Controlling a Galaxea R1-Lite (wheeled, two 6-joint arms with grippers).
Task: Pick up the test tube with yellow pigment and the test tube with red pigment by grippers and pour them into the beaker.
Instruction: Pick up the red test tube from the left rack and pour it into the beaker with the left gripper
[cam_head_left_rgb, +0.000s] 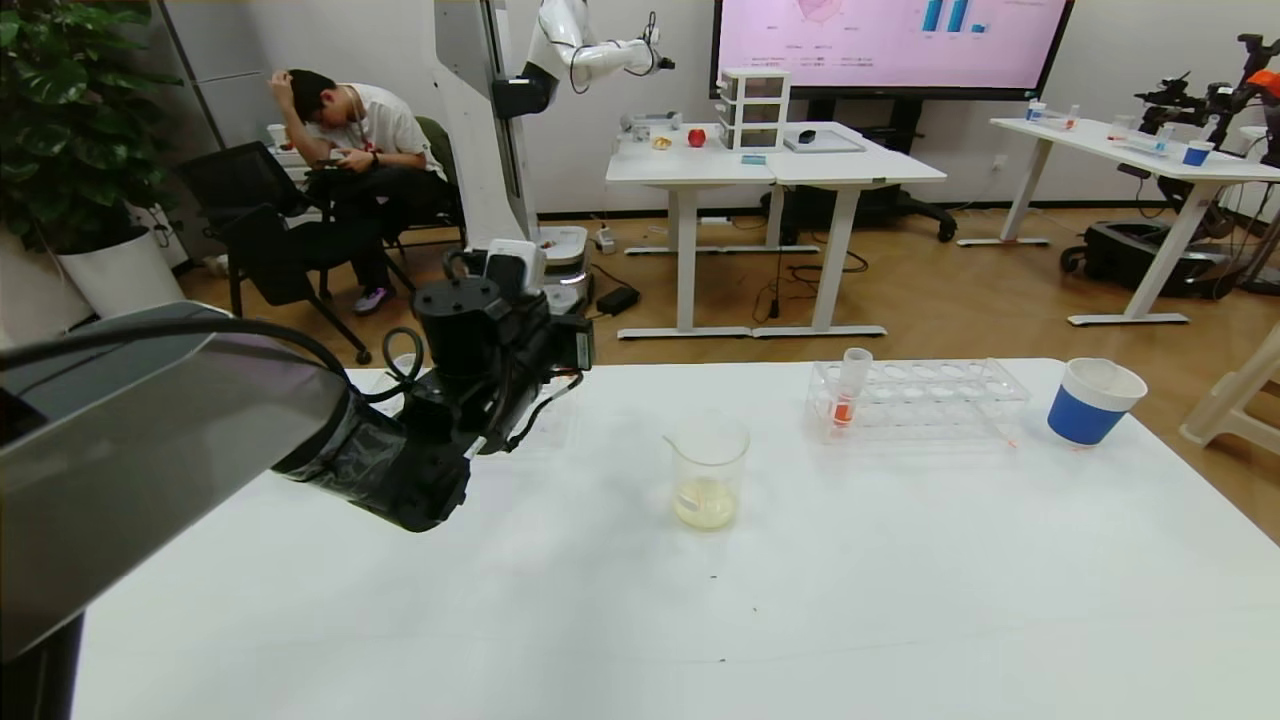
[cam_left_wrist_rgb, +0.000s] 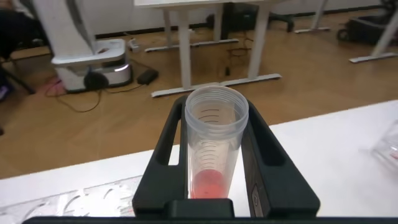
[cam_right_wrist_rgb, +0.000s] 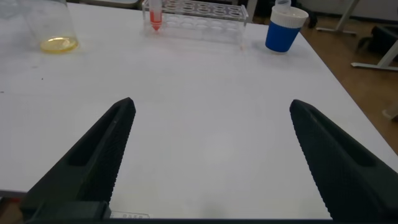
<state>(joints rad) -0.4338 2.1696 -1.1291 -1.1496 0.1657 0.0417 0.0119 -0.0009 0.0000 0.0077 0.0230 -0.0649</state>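
My left gripper (cam_left_wrist_rgb: 216, 109) is shut on a clear test tube with red pigment (cam_left_wrist_rgb: 211, 155), whose open mouth points up; the liquid lies at its bottom. In the head view this gripper (cam_head_left_rgb: 565, 350) hovers over the table's far left, left of the beaker (cam_head_left_rgb: 708, 470), which holds a little pale yellow liquid. A second red-pigment tube (cam_head_left_rgb: 848, 385) stands upright in the left end of a clear rack (cam_head_left_rgb: 930, 395). My right gripper (cam_right_wrist_rgb: 211, 124) is open and empty, low over the bare table near its front edge. The test tube with yellow pigment is out of view.
A blue-and-white paper cup (cam_head_left_rgb: 1092, 402) stands to the right of the rack. Another clear plastic rack (cam_left_wrist_rgb: 68, 202) lies below my left gripper. White table (cam_head_left_rgb: 640, 620) stretches in front of the beaker. Behind are desks, a seated person and another robot.
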